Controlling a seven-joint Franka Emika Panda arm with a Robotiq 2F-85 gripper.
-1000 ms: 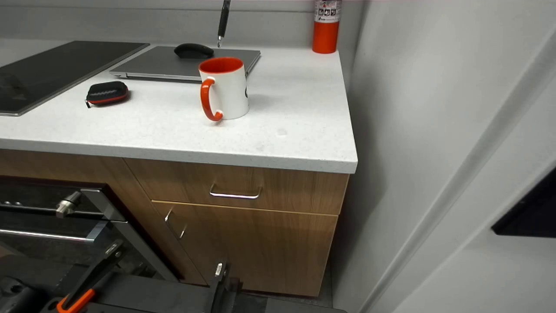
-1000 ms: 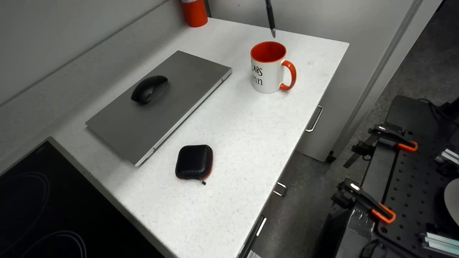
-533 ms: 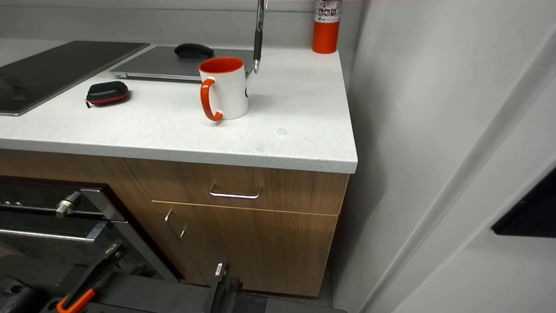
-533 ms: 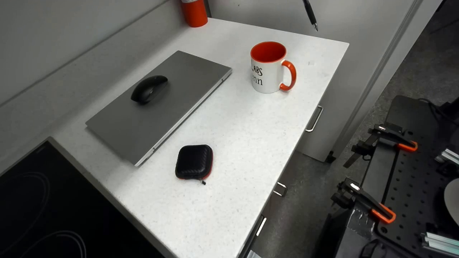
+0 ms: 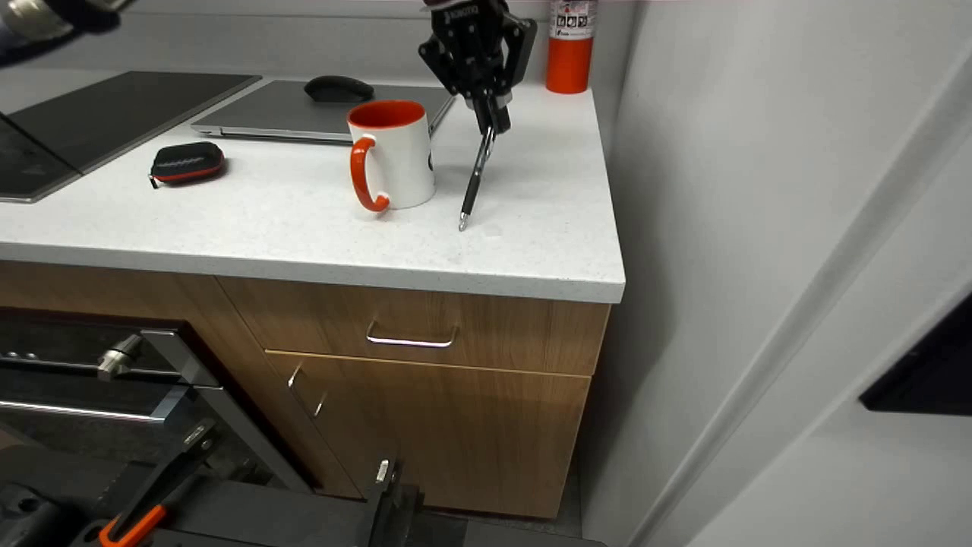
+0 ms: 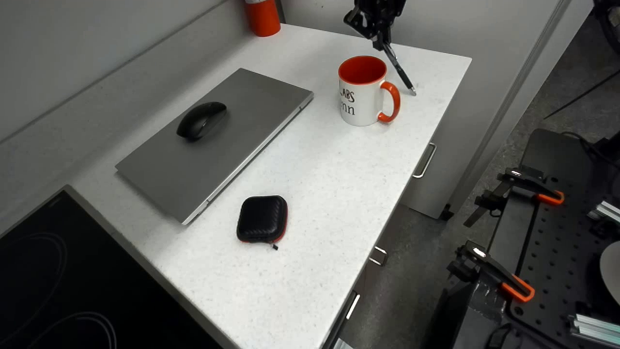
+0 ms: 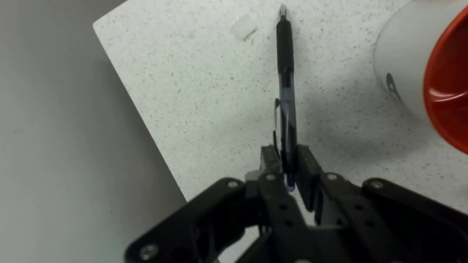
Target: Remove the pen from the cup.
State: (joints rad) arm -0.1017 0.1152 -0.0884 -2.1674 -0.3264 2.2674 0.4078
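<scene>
Slim black-and-silver plastic pen [image 7: 287, 93] now lowering

Black metal pincer [image 7: 287, 157] is coming down into view, pinching pen's rear end; pen tip's nearing speckled white worktop [image 6: 329, 189] (contact unclear), nr & outside white red-handled ceramic mug [image 6: 363, 102]. Removal's prob. finishing.

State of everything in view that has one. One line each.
Gripper: shut on the pen.
Pen: tilted, tip down, outside the mug.
Mug: upright on the counter.
Laptop: closed.
Computer mouse: on the laptop.
Zip case: closed.
Drawer: shut.
Cabinet door: shut.
Oven door: looks shut.
Red canister: upright.
Cooktop: on or off, can't tell.
</scene>
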